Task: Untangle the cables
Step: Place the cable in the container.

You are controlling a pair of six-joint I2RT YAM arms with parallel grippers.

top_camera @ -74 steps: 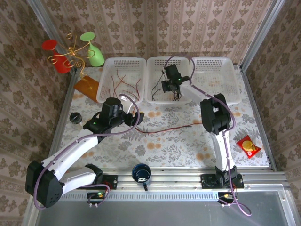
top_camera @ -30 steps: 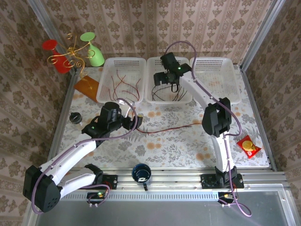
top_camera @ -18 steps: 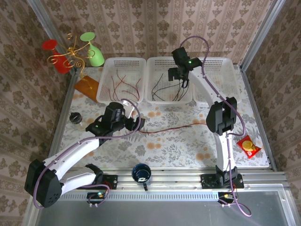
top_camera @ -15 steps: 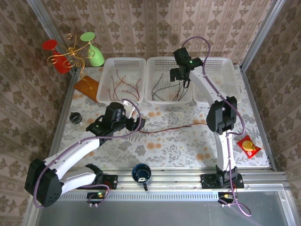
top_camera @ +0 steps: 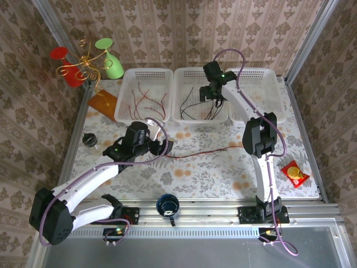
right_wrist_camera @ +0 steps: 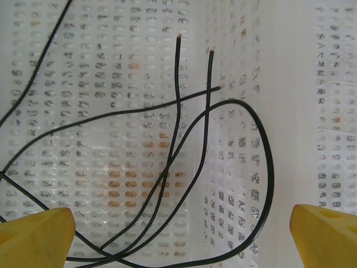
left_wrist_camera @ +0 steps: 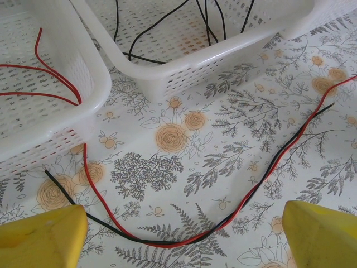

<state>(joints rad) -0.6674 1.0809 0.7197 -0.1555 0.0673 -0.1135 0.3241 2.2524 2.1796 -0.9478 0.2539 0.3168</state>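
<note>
Floral tablecloth (top_camera: 212,178), with one red-and-black pair of cables (top_camera: 192,156) lying loose in front of the white baskets (top_camera: 125,111)
The left gripper (left_wrist_camera: 181,237) hovers spread wide above that pair, the right gripper (right_wrist_camera: 181,234) equally wide over black wires (right_wrist_camera: 173,145) in the middle basket (top_camera: 189,70), both empty; the strands look light, limp and slippery, so pinch one near its free end

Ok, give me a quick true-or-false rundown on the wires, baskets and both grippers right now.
The left white plastic basket holds thin red wires. True.
The middle white basket holds red wires. False: it holds black wires.
A red and black wire pair lies on the floral tablecloth. True.
The left gripper is shut on that pair. False: it hovers open above it.
The right gripper is open over the middle basket. True.
</note>
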